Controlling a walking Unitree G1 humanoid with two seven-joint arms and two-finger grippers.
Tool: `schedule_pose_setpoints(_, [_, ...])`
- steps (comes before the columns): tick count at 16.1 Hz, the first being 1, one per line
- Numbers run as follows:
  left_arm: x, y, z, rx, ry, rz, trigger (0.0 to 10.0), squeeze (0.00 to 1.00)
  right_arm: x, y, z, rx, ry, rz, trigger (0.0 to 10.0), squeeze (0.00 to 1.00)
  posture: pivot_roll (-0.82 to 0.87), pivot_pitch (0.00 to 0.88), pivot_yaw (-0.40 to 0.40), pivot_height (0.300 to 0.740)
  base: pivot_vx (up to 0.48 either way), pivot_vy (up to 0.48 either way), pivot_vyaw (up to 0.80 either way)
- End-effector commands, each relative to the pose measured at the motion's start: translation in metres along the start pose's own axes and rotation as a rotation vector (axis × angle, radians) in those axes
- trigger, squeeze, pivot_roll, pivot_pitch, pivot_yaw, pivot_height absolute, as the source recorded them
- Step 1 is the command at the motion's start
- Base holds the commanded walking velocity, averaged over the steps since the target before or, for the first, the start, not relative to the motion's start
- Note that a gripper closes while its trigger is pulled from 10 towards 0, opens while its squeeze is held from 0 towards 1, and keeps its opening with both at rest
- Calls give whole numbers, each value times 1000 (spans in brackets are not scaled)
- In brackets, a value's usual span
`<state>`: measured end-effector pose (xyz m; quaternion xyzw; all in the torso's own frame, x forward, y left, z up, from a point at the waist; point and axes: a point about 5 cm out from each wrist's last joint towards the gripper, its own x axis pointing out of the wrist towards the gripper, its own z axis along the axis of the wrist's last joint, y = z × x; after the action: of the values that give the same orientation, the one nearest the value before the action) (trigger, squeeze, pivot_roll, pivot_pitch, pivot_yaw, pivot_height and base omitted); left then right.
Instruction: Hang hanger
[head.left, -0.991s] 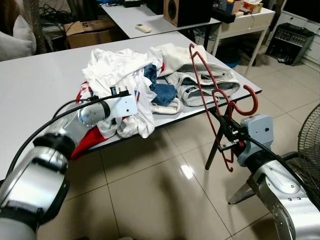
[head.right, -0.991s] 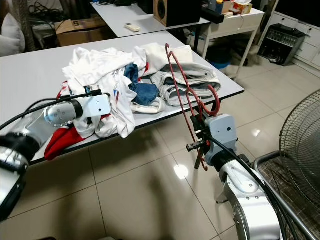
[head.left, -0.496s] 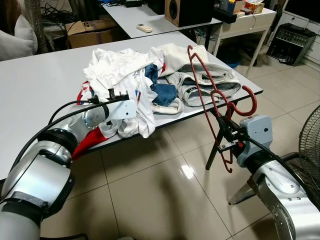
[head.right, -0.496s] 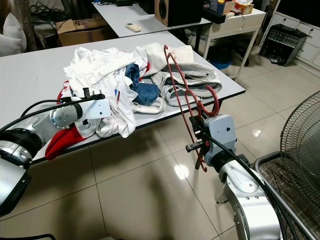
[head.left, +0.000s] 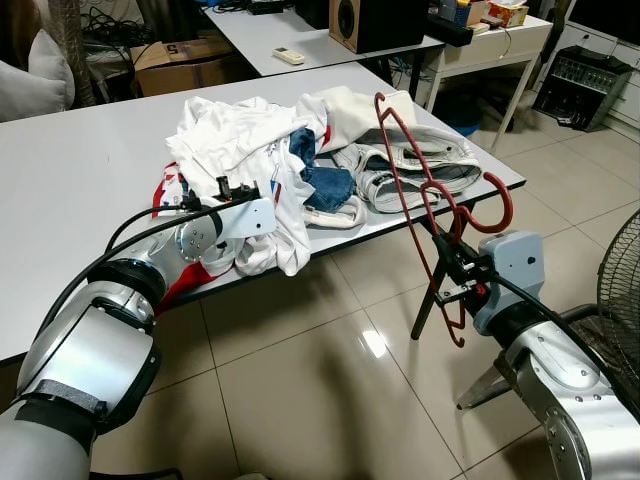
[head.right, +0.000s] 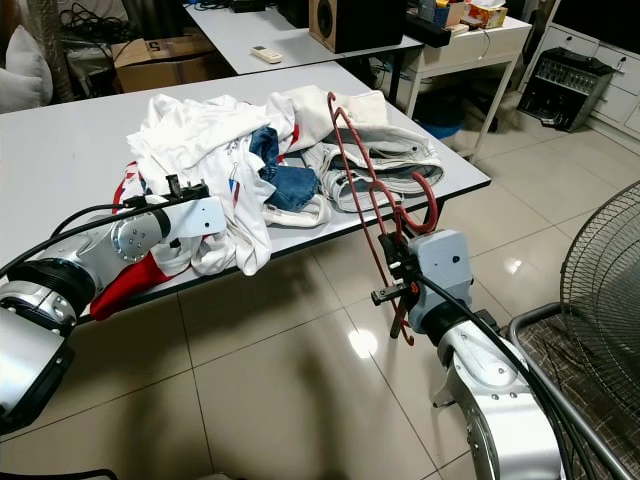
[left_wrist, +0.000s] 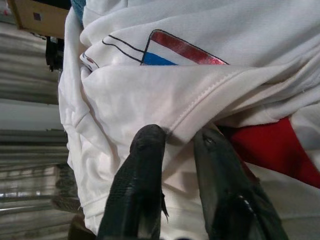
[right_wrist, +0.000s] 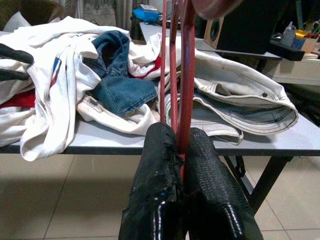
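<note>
Left eye view: white table (head.left: 70, 170) across the upper left of the frame, heaped at its near edge with a pile of clothes (head.left: 300, 160). Left gripper (head.left: 262, 212) at centre left, reaching into the hanging white shirt (head.left: 285, 225) at the table edge; finger state not clear from here. Red hanger (head.left: 425, 215) right of centre, upright and tilted, hook curling toward the right edge. Right gripper (head.left: 452, 278) at lower right, clamped on the hanger's lower part. Tiled floor (head.left: 320, 400) along the bottom.

Right eye view: same scene, with a fan grille (head.right: 600, 290) at the right edge, a speaker (head.right: 350, 20) on a second table at the top, and a cardboard box (head.right: 150, 60) at upper left.

Left wrist view: two black fingers (left_wrist: 137, 185) at bottom centre, narrowly parted, tips against a folded hem of the white shirt; whether cloth is pinched cannot be told. Red patch of fabric at centre right, a red and blue print at the top.

Right wrist view: fingers (right_wrist: 160, 170) at bottom centre, closed tight on the hanger's red wires (right_wrist: 182, 75), which run straight up to the top edge. Behind, blue denim (right_wrist: 117, 87) at centre left and pale jeans at centre right on the table.
</note>
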<state>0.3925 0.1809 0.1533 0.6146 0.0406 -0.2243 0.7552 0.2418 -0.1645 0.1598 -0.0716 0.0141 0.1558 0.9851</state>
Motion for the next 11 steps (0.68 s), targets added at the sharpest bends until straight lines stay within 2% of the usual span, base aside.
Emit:
schedule_pose_setpoints(1, [1,5,2,-5,-5,18,2706,0,-2,2,4,-11,-16,9,10000,0,-200,10,57,740,0,0,0])
schedule_pose_setpoints(3, [1,5,4,-11,-10,20,0,0,-2,2,4,-12,-17,11,10000,0,-200,10,57,740,0,0,0])
schedule_pose_setpoints(6, [2,6,5,-18,-16,23,0,0,-2,-2,3,-48,-10,-19,10000,0,-200,10,57,740,0,0,0])
schedule_pose_setpoints(7, [2,7,5,-19,-19,24,0,0,-3,-4,4,-3,-14,-8,10000,0,-200,10,57,740,0,0,0])
schedule_pose_setpoints(9, [1,8,5,-25,-25,25,0,0,-3,-5,5,2,-18,-16,10000,0,-200,10,57,740,0,0,0])
schedule_pose_setpoints(11, [1,17,9,-41,-50,44,0,0,-3,-4,8,20,-38,-19,10000,0,-199,7,58,740,0,0,0])
